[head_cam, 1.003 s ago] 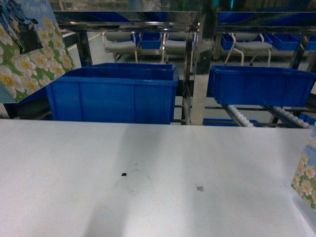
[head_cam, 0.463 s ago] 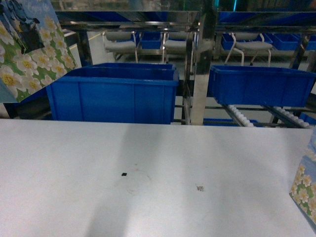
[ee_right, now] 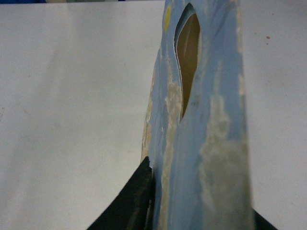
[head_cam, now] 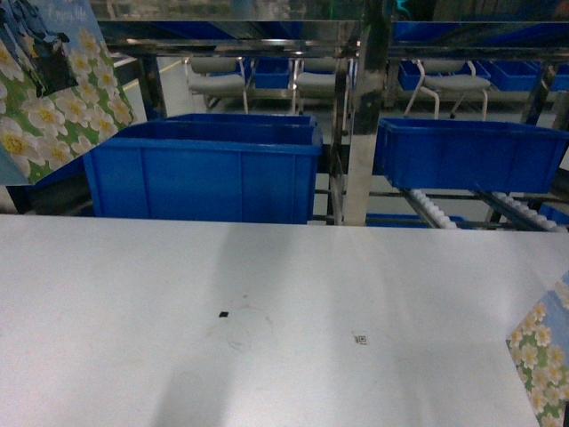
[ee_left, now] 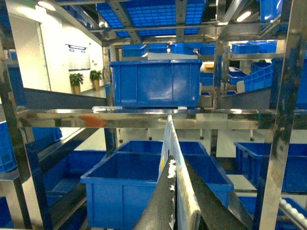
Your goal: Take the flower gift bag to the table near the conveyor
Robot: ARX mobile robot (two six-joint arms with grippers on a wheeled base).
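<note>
1. There are two flower gift bags. The left hand [ee_left: 175,211] holds one of them, the left flower gift bag [head_cam: 53,84], high at about 10 o'clock in the head view, above the blue bin [head_cam: 209,173] and in front of the steel frame [head_cam: 360,116]. In the left wrist view its two dark fingers [ee_left: 158,211] are pressed on both sides of the thin edge of this bag, so this hand is clamped on it.
2. I judge the bag is held still, waiting while the right hand works.
3. The right hand [ee_right: 158,201] is clamped on the right flower gift bag [head_cam: 540,351], which shows at about 4 o'clock at the right edge of the head view, low over the table. One dark finger [ee_right: 129,203] lies against its side; the other finger is hidden behind the paper. I cannot tell if the bottom of the bag touches the table.
4. The bags are flat paper, light blue with white flowers that have yellow centres, and green leaves. The left one also has a dark picture and pale writing near the top. The right wrist view shows a cut-out handle hole [ee_right: 188,57] in the blue paper.
5. The conveyor [head_cam: 436,212] with white rollers lies just behind the table at about 2 o'clock, beside a second blue bin [head_cam: 471,153].
</note>
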